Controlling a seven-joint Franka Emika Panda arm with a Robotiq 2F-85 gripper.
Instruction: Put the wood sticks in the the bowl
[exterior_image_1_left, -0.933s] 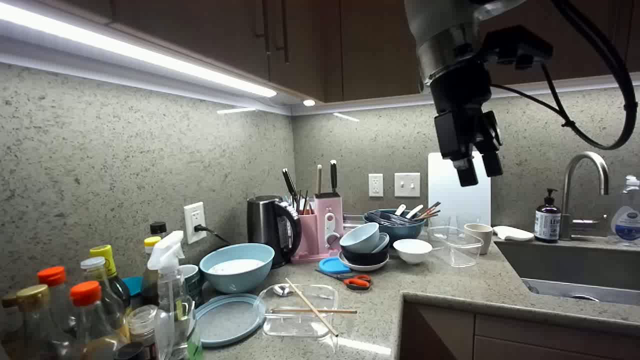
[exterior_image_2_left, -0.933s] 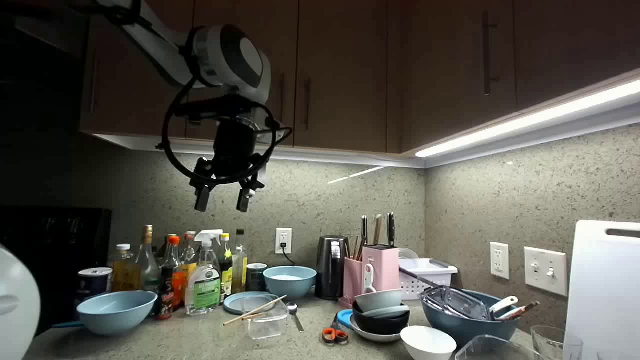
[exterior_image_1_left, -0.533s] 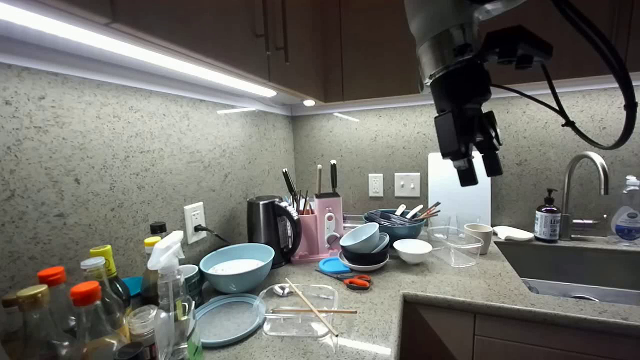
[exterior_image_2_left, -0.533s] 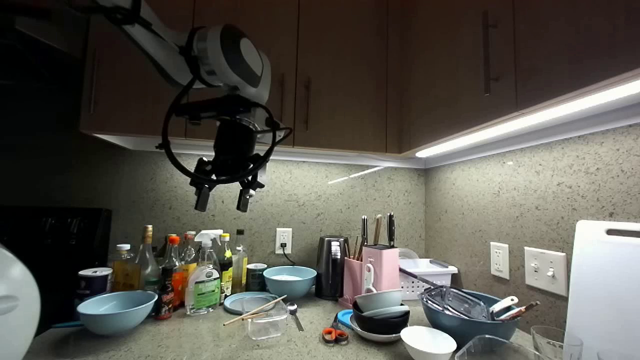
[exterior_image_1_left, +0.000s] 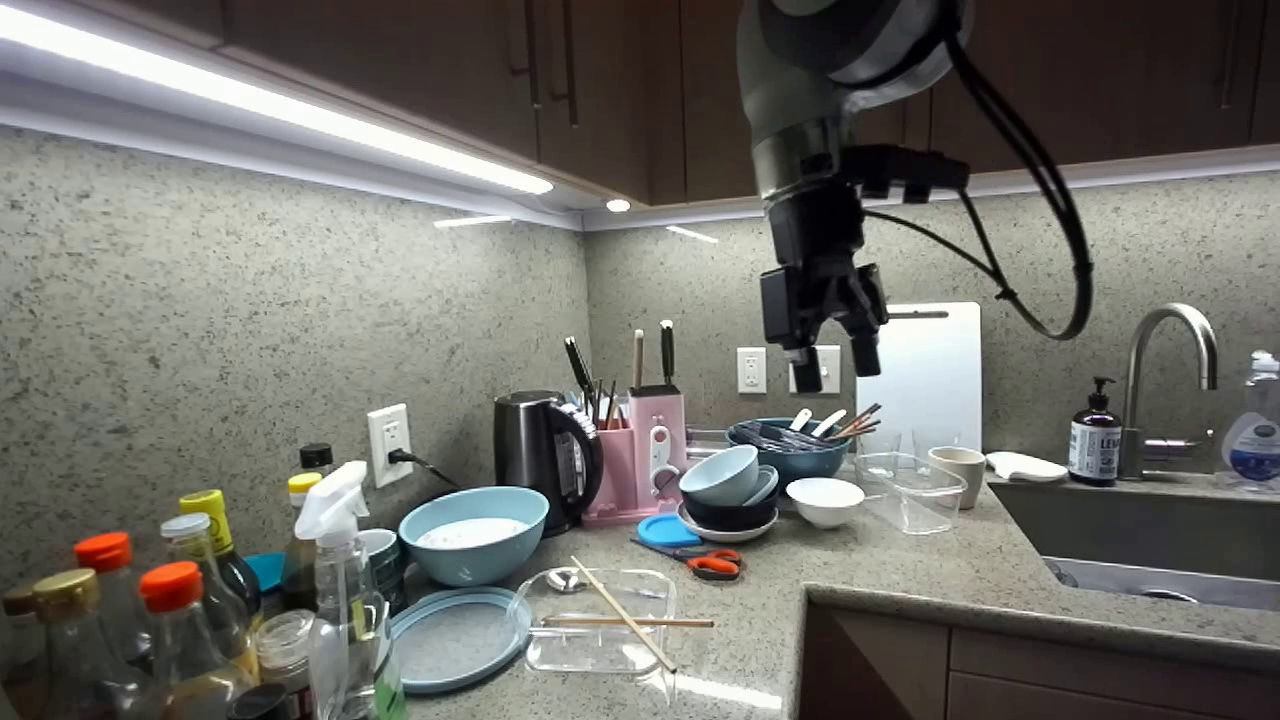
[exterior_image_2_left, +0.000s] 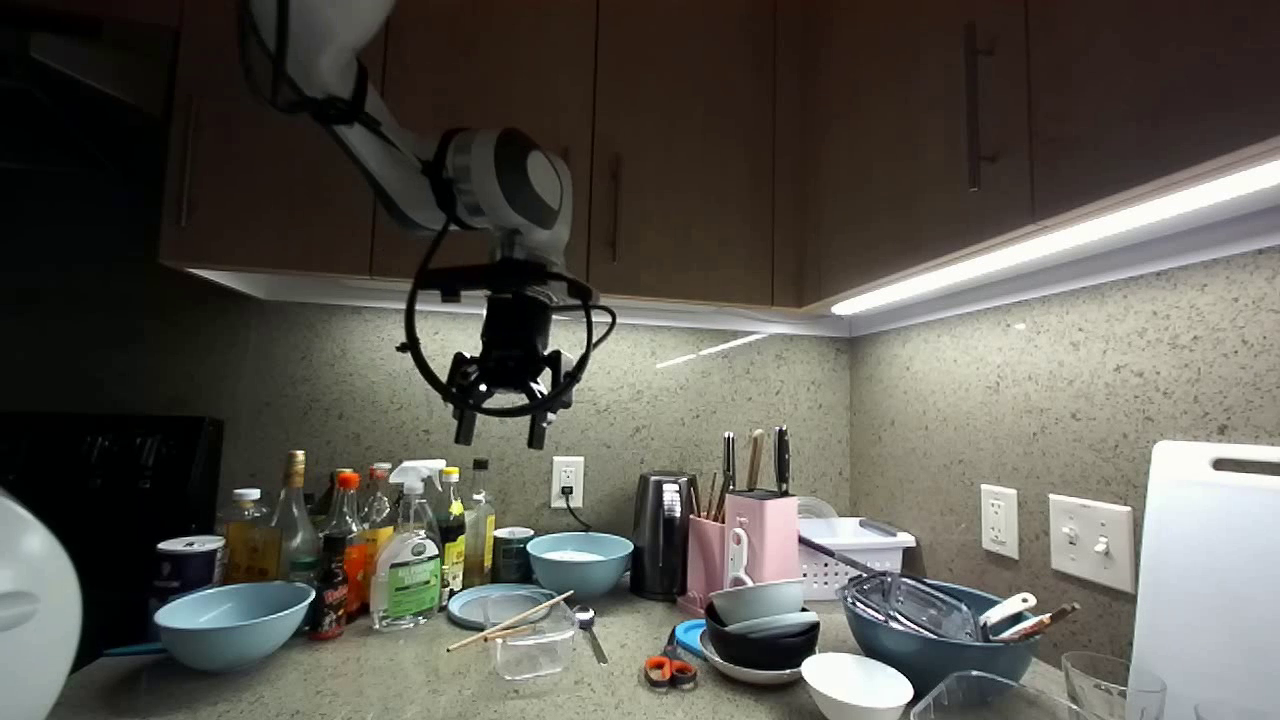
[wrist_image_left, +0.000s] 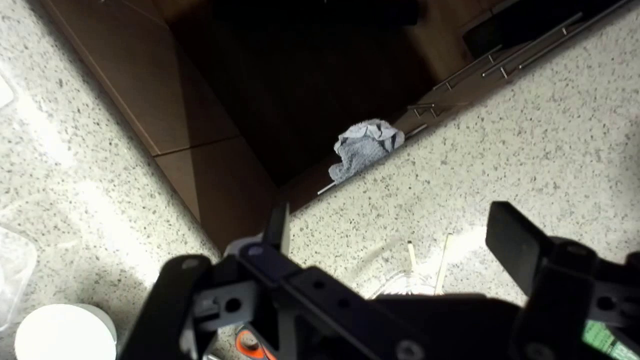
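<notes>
Two thin pale wood sticks (exterior_image_1_left: 605, 592) lie crossed on a clear plastic container (exterior_image_1_left: 600, 656) on the counter. In the other angle the sticks (exterior_image_2_left: 520, 618) rest over the same container (exterior_image_2_left: 533, 660). Only the ends of the sticks (wrist_image_left: 442, 265) show in the wrist view. The large light-blue bowl (exterior_image_1_left: 475, 560) with a pale inside stands behind the flat blue plate, near the kettle; the bowl also shows in an exterior view (exterior_image_2_left: 580, 572). My gripper (exterior_image_1_left: 838, 368) is open and empty, high above the counter; it also shows in an exterior view (exterior_image_2_left: 502, 430) and the wrist view (wrist_image_left: 390, 227).
A light-blue plate (exterior_image_1_left: 460, 640), spray bottle (exterior_image_1_left: 345, 590) and several bottles stand beside the container. Scissors (exterior_image_1_left: 715, 566), stacked bowls (exterior_image_1_left: 722, 478), a white bowl (exterior_image_1_left: 825, 500) and a kettle (exterior_image_1_left: 530, 460) stand behind. Another light-blue bowl (exterior_image_2_left: 233, 625) stands by the bottles.
Between half a second ago and now the arm and open gripper have moved sideways toward the knife block's side and slightly lower. The sticks and the bowl have not moved.
</notes>
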